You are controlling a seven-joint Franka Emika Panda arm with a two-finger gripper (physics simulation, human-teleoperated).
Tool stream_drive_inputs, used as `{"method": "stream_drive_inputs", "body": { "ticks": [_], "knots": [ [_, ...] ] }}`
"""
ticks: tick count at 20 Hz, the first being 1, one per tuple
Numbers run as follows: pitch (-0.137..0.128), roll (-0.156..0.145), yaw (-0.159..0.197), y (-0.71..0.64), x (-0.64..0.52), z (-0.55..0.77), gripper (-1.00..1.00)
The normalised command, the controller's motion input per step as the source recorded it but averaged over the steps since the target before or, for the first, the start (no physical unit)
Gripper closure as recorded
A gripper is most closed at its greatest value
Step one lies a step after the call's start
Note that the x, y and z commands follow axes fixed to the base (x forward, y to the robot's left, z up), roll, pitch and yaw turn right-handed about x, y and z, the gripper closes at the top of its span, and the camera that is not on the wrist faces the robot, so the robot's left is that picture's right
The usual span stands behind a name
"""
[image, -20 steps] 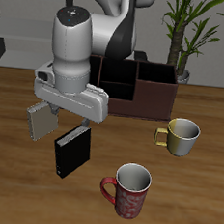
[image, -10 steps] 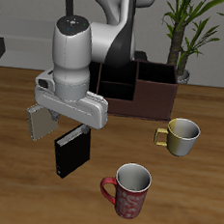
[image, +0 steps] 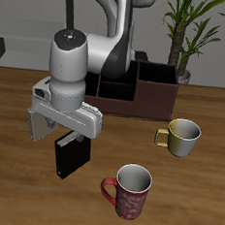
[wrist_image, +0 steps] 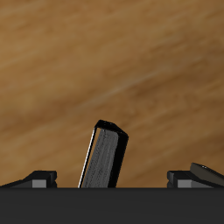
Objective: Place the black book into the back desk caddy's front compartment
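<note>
Two books (image: 70, 156) (image: 37, 124), two mugs (image: 179, 137) (image: 128, 191), one caddy (image: 146, 91).

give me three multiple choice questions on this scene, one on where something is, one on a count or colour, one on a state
1. Where is the black book?
A. inside the back desk caddy
B. on the table under the gripper
C. leaning on the plant pot

2. How many mugs stand on the table?
A. one
B. two
C. four

3. What state is the gripper in?
A. open, nothing held
B. shut on a mug
C. shut on the grey book

Answers:
1 B: the exterior view shows the book on the wood, in front of the back desk caddy.
2 B: a yellow mug and a red patterned mug.
3 A: the wrist view shows the fingers spread either side of the book, apart from it.
</note>
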Motion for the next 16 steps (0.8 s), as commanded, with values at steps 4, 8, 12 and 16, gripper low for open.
{"method": "stream_drive_inputs", "body": {
  "ticks": [4,8,12,16],
  "knots": [
    [0.009,-0.023,-0.010,-0.02,0.00,-0.09,-1.00],
    [0.012,0.014,0.003,0.10,0.05,-0.12,-1.00],
    [0.042,0.004,-0.019,0.08,0.09,-0.29,-1.00],
    [0.031,-0.006,-0.018,-0.06,0.02,-0.27,-1.00]
  ]
}}
